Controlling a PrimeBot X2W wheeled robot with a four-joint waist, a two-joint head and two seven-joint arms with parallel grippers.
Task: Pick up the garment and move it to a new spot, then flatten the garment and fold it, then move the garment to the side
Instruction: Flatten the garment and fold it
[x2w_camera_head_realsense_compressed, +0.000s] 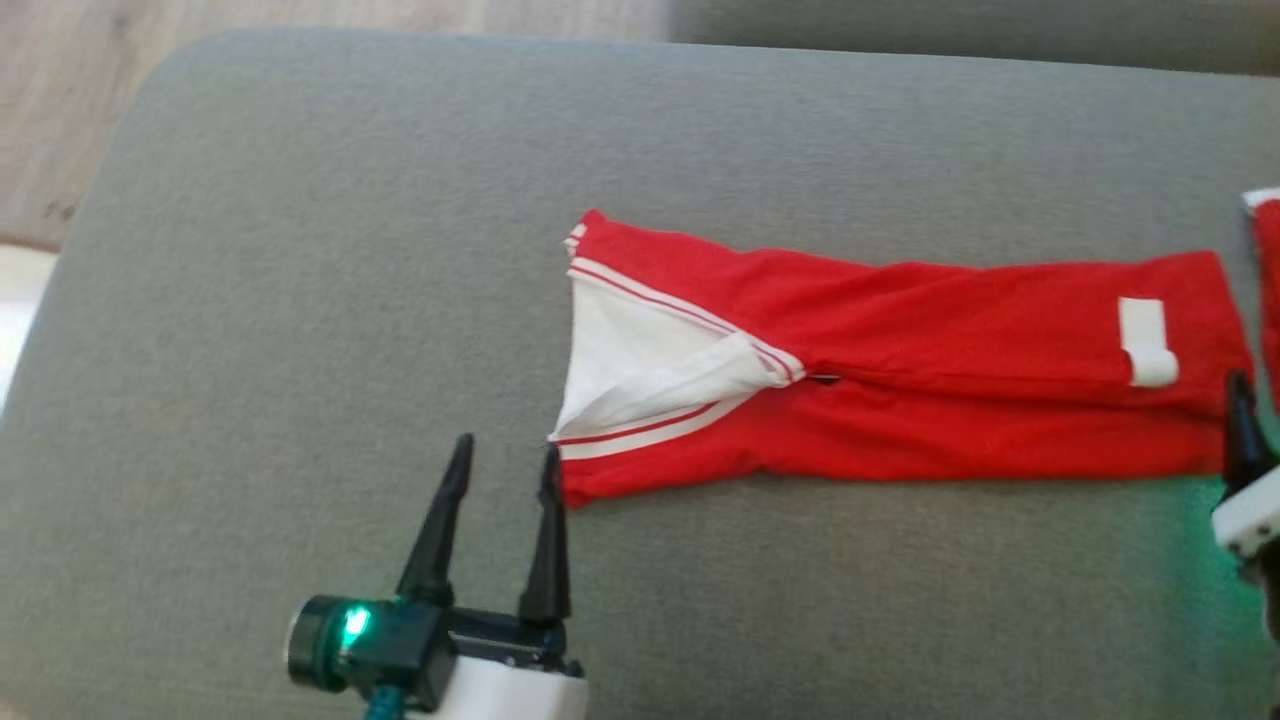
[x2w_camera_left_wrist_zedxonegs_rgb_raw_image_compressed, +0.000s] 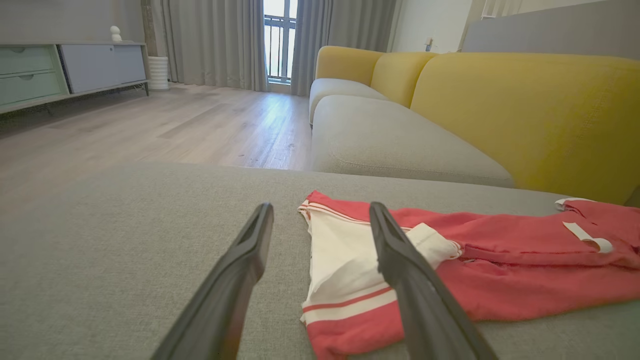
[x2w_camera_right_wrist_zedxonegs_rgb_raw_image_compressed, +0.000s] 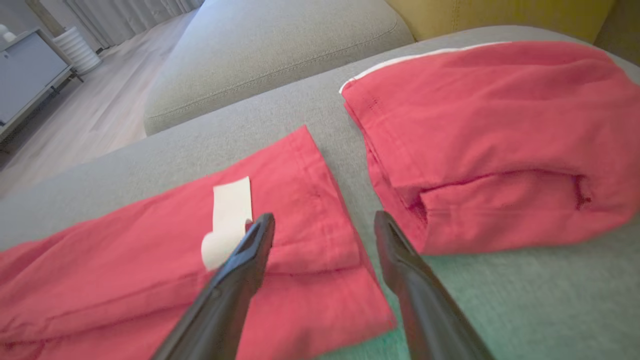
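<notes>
The garment (x2w_camera_head_realsense_compressed: 950, 340) is a red shirt with a white striped collar, lying folded into a long band across the grey cushion (x2w_camera_head_realsense_compressed: 300, 250). Its collar end points left and its hem end with a white label (x2w_camera_head_realsense_compressed: 1145, 340) points right. My left gripper (x2w_camera_head_realsense_compressed: 507, 448) stands open just beside the collar end's near corner, holding nothing; in the left wrist view the left gripper (x2w_camera_left_wrist_zedxonegs_rgb_raw_image_compressed: 321, 207) has one finger over the white collar of the garment (x2w_camera_left_wrist_zedxonegs_rgb_raw_image_compressed: 500, 250). My right gripper (x2w_camera_right_wrist_zedxonegs_rgb_raw_image_compressed: 324, 220) is open above the hem edge of the garment (x2w_camera_right_wrist_zedxonegs_rgb_raw_image_compressed: 125, 260), empty, one finger by the label.
A second folded red garment (x2w_camera_right_wrist_zedxonegs_rgb_raw_image_compressed: 500, 125) lies just right of the hem, a narrow strip of cushion between them; it shows at the head view's right edge (x2w_camera_head_realsense_compressed: 1268, 290). A yellow-backed sofa (x2w_camera_left_wrist_zedxonegs_rgb_raw_image_compressed: 525, 115) stands behind. Wooden floor (x2w_camera_left_wrist_zedxonegs_rgb_raw_image_compressed: 150, 125) lies beyond the cushion's left edge.
</notes>
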